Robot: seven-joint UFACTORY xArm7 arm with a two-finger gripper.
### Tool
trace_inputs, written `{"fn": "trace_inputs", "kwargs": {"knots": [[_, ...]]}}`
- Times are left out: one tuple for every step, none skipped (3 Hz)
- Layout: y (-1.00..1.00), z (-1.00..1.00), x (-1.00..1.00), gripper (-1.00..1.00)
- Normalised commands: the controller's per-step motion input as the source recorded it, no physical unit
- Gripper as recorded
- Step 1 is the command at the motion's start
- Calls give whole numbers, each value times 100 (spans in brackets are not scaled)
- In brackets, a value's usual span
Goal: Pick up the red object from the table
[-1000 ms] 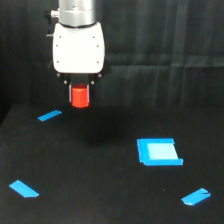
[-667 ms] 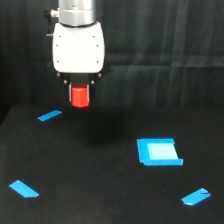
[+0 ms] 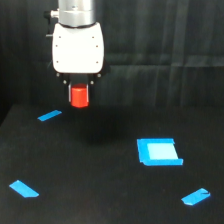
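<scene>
The red object [image 3: 79,97] is a small stubby red-orange block hanging in the air, well above the table [image 3: 100,175]. My gripper [image 3: 79,95], under its white body, is shut on the block's upper part, with dark fingers [image 3: 69,92] on both sides of it. The block's lower end sticks out below the fingers. A faint shadow lies on the black surface beneath it.
A blue square [image 3: 158,151] lies on the table at the exterior view's right. Blue tape strips sit at the upper left [image 3: 49,115], lower left [image 3: 24,188] and lower right [image 3: 195,196]. A dark curtain closes off the back.
The gripper and the red object in it have barely moved; at most a slight rise.
</scene>
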Motion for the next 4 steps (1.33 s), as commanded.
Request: {"fn": "trace_inputs", "kwargs": {"knots": [[7,0,0,-100],[-6,1,-2,-98],[-9,2,2,-99],[1,4,-12,-100]]}}
